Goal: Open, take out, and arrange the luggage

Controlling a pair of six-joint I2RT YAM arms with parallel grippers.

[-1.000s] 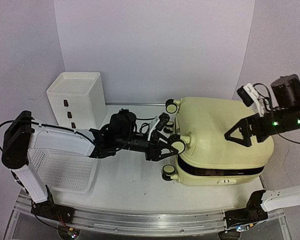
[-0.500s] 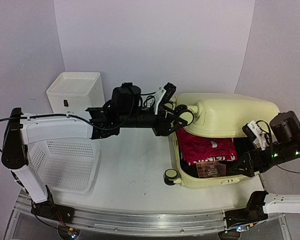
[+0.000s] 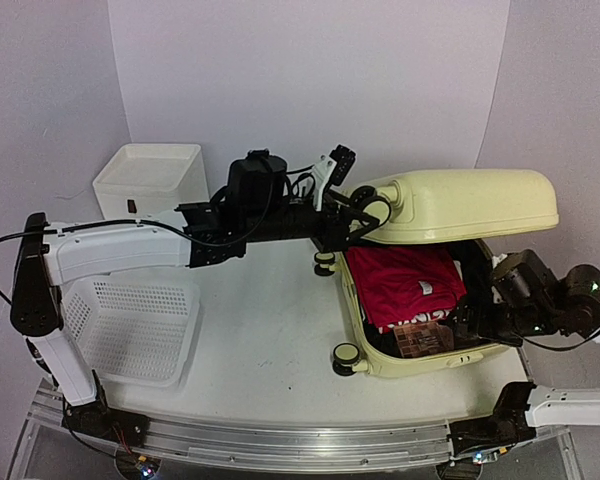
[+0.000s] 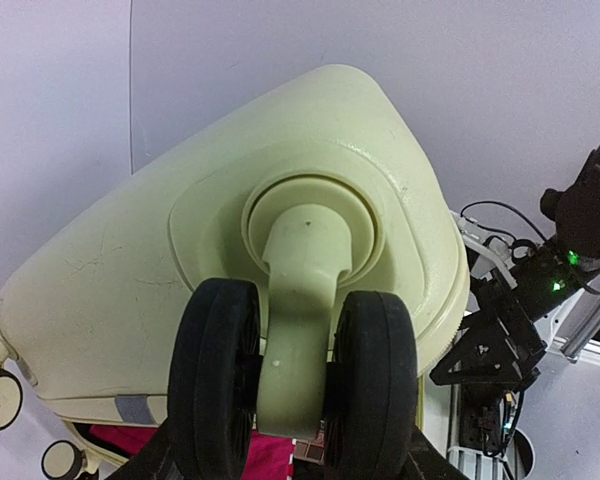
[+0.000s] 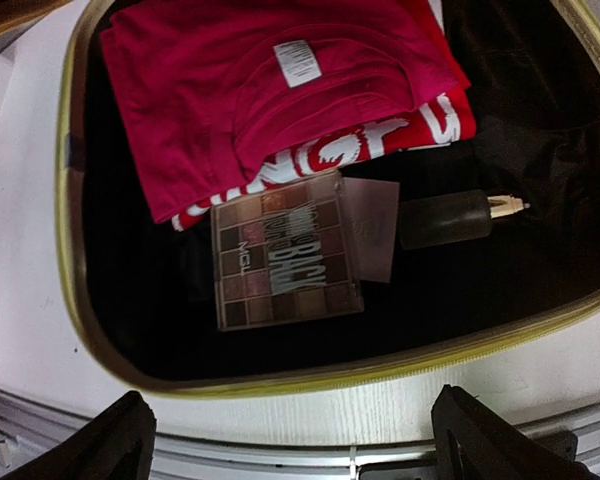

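The luggage point(image 3: 470, 205), a pale yellow hard-shell suitcase, lies open at the right with its lid raised toward the back. My left gripper point(image 3: 365, 218) is shut on the lid's black double wheel point(image 4: 295, 370), one finger outside each tyre, and holds the lid up. The black-lined base point(image 3: 420, 362) holds a folded red T-shirt point(image 5: 280, 90), an eyeshadow palette point(image 5: 285, 250) and a dark bottle point(image 5: 450, 218). My right gripper point(image 5: 300, 440) hovers open above the base's near rim with nothing between its fingers.
A white drawer box point(image 3: 150, 180) stands at the back left. A white perforated basket point(image 3: 130, 320) sits in front of it on the left. The suitcase's lower wheels point(image 3: 346, 357) rest on the white table, and walls close off the back and sides.
My left gripper has swung the lid up and back by its wheel, exposing the contents. My right gripper came down from above the lid to the base's near right rim.
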